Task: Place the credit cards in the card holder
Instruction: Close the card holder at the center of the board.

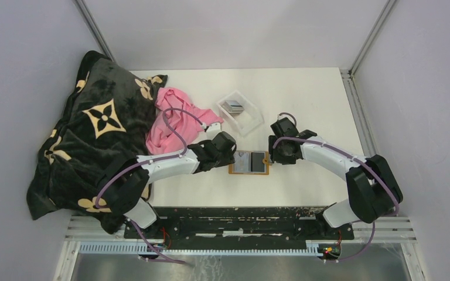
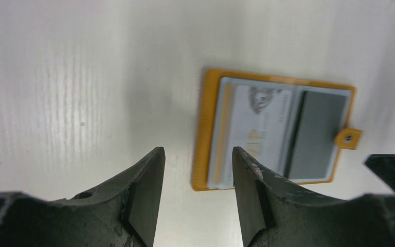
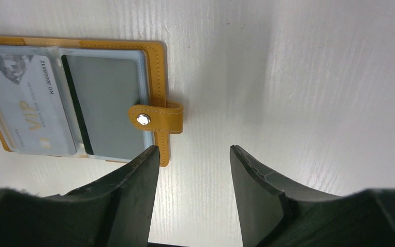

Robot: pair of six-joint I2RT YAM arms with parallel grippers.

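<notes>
The orange card holder [image 1: 249, 173] lies open and flat on the white table between my two grippers. In the left wrist view the card holder [image 2: 204, 134] has a pale VIP card [image 2: 257, 128] in one clear pocket and a dark grey card [image 2: 316, 134] in the other. More credit cards [image 1: 232, 106] lie in a clear tray behind it. My left gripper [image 2: 195, 154] hovers open at the holder's left edge, with nothing between its fingers. My right gripper [image 3: 193, 149] hangs open over bare table just right of the snap strap [image 3: 157, 117], also holding nothing.
The clear plastic tray [image 1: 251, 120] stands behind the holder. A pink cloth [image 1: 173, 120] and a large dark patterned blanket [image 1: 88, 140] fill the table's left side. Grey walls close in on both sides.
</notes>
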